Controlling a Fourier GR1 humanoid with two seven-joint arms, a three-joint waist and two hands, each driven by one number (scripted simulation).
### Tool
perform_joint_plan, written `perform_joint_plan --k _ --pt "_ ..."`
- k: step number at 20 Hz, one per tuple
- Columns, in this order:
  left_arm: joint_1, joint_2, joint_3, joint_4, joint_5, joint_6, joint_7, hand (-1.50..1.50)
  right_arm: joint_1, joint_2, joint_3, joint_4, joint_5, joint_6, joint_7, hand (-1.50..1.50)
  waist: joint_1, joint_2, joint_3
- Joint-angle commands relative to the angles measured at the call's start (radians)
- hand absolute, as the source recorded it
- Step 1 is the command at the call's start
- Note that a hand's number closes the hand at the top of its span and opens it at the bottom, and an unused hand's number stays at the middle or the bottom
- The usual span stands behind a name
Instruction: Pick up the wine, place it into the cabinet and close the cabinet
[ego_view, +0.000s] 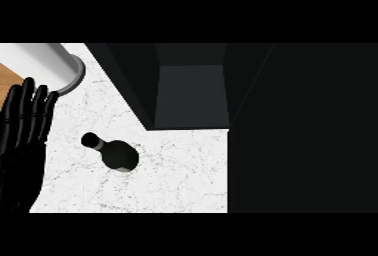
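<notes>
The wine bottle (114, 152) stands upright on the white marble counter (177, 175), seen from above, its dark body at centre-left and its neck pointing toward the upper left. A pale band shows around the neck. Nothing touches it. Just behind and to its right, the dark cabinet (190, 95) stands with its interior exposed, and a large black panel (303, 130) covers the right side of the view. The left hand (22, 130) shows at the left edge, fingers straight and up, released and holding nothing, near the bottle but apart from it. A white cylinder (52, 62) lies at upper left. The right hand is not visible.
</notes>
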Motion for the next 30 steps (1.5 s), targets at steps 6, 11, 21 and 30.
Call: perform_joint_plan --k 6,11,21,30 --pt "-0.216 0.041 -0.211 0.11 0.263 -0.327 0.044 -1.5 0.063 0.037 0.044 -0.057 0.005 -0.002 -0.024 -1.5 -0.05 -0.012 0.014" --pt "-0.166 0.02 -0.271 0.077 0.481 -0.355 0.299 -1.5 0.173 -0.03 0.19 -0.172 -0.134 0.178 0.078 -1.5 0.002 -0.023 0.015" --pt "-0.205 0.031 -0.26 -0.209 0.616 -0.148 0.623 -1.5 0.426 -0.076 0.242 -0.52 -0.168 0.198 0.215 -1.5 0.008 -0.025 0.015" --pt "-0.148 0.047 -0.272 -0.388 0.638 -0.077 0.729 -1.5 0.308 -0.05 0.267 -0.573 -0.131 0.087 0.374 -1.5 0.019 -0.025 0.014"
